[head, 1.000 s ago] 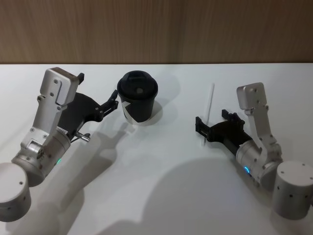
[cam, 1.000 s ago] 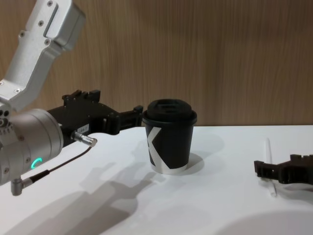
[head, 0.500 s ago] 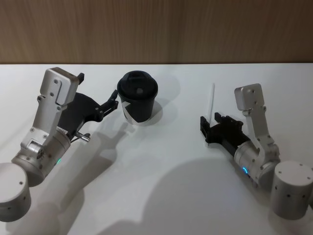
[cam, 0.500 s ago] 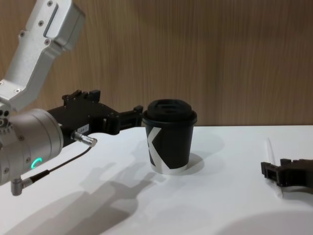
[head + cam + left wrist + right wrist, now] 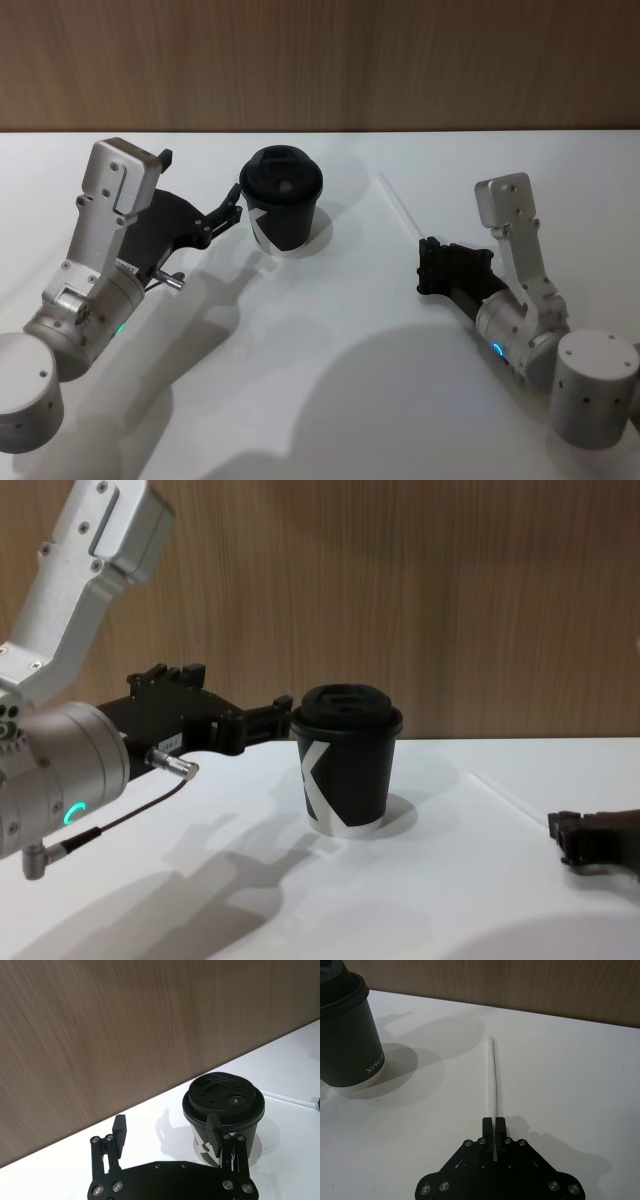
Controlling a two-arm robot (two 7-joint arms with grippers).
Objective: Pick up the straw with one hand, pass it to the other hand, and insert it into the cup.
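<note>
Pinching the straw [image 5: 493, 1080] by its near end with the right pincer [image 5: 495, 1122], drawn in narrow on the thin white tube, well off to the cup's [image 5: 282, 205] right. Running low over the counter [image 5: 330, 380] from that grip, with the free end angled toward the wall behind the cup's right side (cannot tell whether lifted clear of the surface or just brushing it). Waiting on the cup's left with the left pincer [image 5: 166, 1125], spread wide and gripping nothing, one side of it just beside the rim of the black dome lid [image 5: 222, 1097], the other farther out from the cup. Judged to be at the pick-up step: grasp made, hand-over not yet begun, insertion some way off. Next, most likely, raising the straw off the surface and bringing it in front of the cup, between the two arms; calling also for backing the left pincer off from the cup and turning it to meet the straw's free length. Needing care there: held at the very end, so light and long enough to swing or sag, and best not let go on the right until firmly taken on the left. Leaving the cup upright and untouched meanwhile.
</note>
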